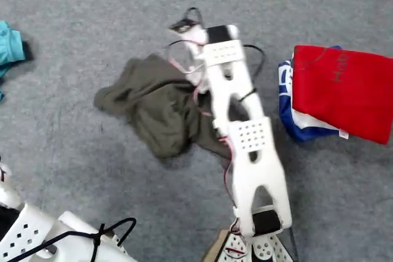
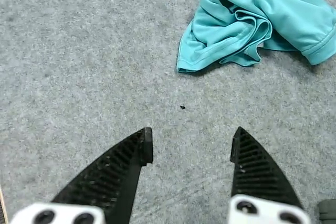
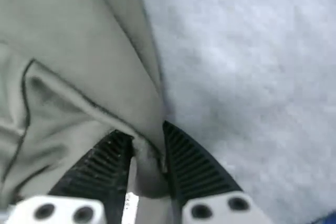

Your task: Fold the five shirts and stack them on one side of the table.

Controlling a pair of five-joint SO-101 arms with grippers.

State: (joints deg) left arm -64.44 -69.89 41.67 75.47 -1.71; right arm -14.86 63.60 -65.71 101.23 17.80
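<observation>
Olive-green crumpled shirt (image 1: 156, 105) lies mid-table on the grey felt worktop (image 1: 73, 151), and the right gripper (image 3: 147, 153) is pinched tight on a fold at its edge. Four shirts by my count: that one, one bunched teal shirt (image 2: 252, 22) at the left edge, and one folded red shirt (image 1: 341, 90) lying atop one blue-and-white shirt (image 1: 285, 99) at the right. The left gripper (image 2: 191, 145) hovers, jaws apart, over bare felt near the teal one.

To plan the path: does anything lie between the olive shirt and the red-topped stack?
Yes: my right arm lies between the olive shirt and the stack. The right gripper is shut on the shirt's edge.
</observation>
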